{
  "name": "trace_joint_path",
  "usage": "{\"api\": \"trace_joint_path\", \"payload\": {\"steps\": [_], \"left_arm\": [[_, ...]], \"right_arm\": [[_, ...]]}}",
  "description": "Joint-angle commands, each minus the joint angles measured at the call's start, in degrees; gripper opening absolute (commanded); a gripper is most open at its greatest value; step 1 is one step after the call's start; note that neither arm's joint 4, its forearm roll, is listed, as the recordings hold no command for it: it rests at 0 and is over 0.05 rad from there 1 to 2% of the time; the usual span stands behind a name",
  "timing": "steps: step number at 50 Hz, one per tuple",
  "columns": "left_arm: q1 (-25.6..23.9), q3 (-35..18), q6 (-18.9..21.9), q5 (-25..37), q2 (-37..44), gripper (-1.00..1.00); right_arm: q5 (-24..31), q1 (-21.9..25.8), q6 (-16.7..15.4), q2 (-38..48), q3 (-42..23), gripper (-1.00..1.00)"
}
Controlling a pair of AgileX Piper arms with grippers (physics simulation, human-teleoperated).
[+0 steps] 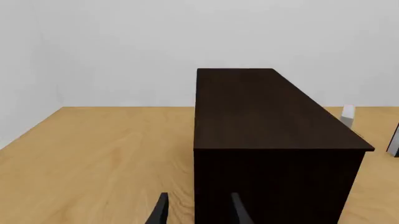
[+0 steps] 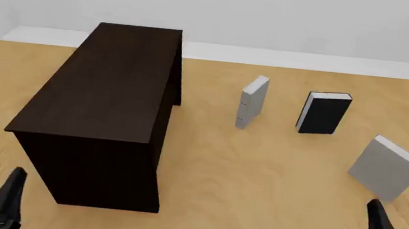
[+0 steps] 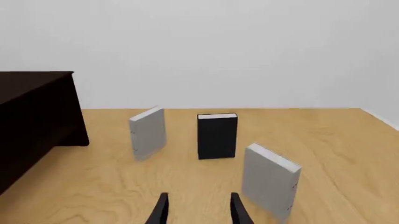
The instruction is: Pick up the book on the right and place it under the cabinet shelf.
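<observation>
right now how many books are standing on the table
3, all upright: a grey book nearest the cabinet, a black book beside it, and another grey book far right, nearest the right tool.

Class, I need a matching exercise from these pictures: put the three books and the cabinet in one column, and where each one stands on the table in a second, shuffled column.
Things:
1. cabinet
2. black book
3. grey book with dotted spine
4. nearest grey book

Places, front view:
A. far right, just ahead of the right gripper
B. middle of the three books
C. left half of the table
D. closest book to the cabinet

Pairs: 1-C, 2-B, 3-D, 4-A
</observation>
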Motion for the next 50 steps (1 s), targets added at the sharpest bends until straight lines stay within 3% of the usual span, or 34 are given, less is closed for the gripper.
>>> {"api": "trace_joint_path", "payload": {"steps": [1,2,3,5,6,8,16,25,33,38,45,50], "left_arm": [[0.0,0.0,0.0,0.0,0.0,1.0],[0.0,0.0,0.0,0.0,0.0,1.0],[0.0,0.0,0.0,0.0,0.0,1.0],[0.0,0.0,0.0,0.0,0.0,1.0],[0.0,0.0,0.0,0.0,0.0,1.0],[0.0,0.0,0.0,0.0,0.0,1.0],[0.0,0.0,0.0,0.0,0.0,1.0],[0.0,0.0,0.0,0.0,0.0,1.0],[0.0,0.0,0.0,0.0,0.0,1.0],[0.0,0.0,0.0,0.0,0.0,1.0],[0.0,0.0,0.0,0.0,0.0,1.0],[0.0,0.0,0.0,0.0,0.0,1.0]], "right_arm": [[0.5,-0.7,-2.1,-1.6,-0.2,1.0],[-1.3,-0.3,-7.5,-1.7,0.1,1.0],[-0.8,-0.3,-5.8,-1.7,0.1,1.0],[-0.8,-0.2,-5.8,-1.7,0.1,1.0],[-3.2,1.3,-5.4,-1.7,0.1,1.0],[0.4,0.4,-1.7,-1.7,0.1,1.0],[-1.7,2.7,-1.8,-1.7,-0.2,1.0],[9.4,4.1,-5.0,-1.7,-13.5,1.0],[15.7,3.2,-8.4,-1.6,-20.5,1.0],[17.6,2.0,-11.4,-0.6,-24.1,1.0],[19.4,0.5,-16.1,10.3,-36.4,1.0],[19.9,-1.9,-19.4,13.5,-41.7,1.0]]}}
